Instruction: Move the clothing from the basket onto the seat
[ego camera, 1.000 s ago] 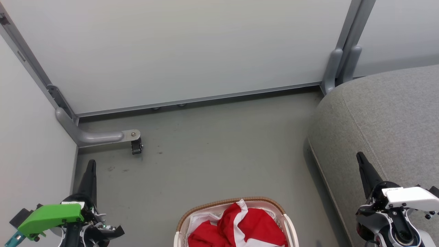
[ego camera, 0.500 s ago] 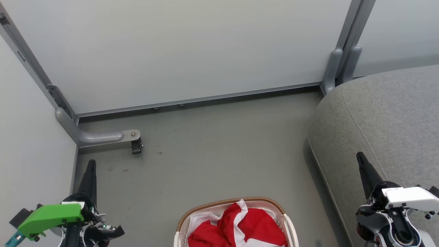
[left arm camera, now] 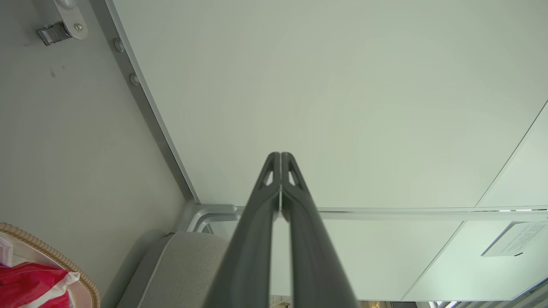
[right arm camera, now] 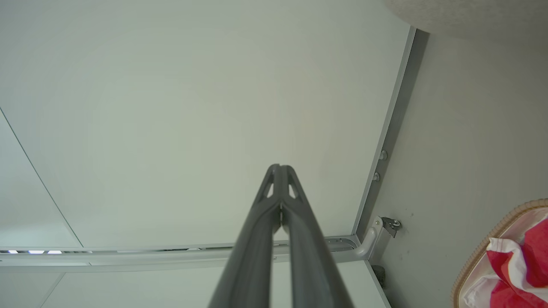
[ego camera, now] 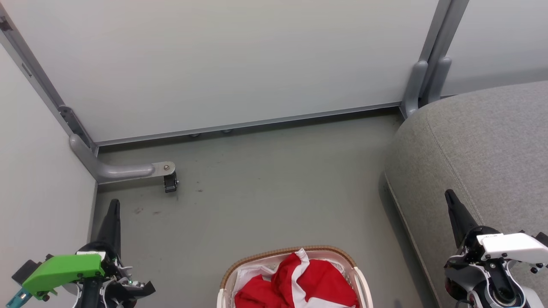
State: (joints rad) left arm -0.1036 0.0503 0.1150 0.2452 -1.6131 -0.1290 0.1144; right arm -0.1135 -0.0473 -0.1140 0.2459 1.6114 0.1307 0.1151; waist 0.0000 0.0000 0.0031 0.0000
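We are holding the left gripper (ego camera: 114, 206), lower left, and the right gripper (ego camera: 449, 196), lower right, clenched and empty. The clothing (ego camera: 325, 282) is lying in the basket (ego camera: 257, 258), bottom centre.

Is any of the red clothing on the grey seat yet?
No, the red clothing sits in the basket; the visible seat carries none.

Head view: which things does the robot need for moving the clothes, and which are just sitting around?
For the job:
- red and white clothing
- basket holding it
- grey seat
- left gripper and right gripper, both shut and empty

Just there:
- white partition panels
- grey metal foot with a small caster
- floor
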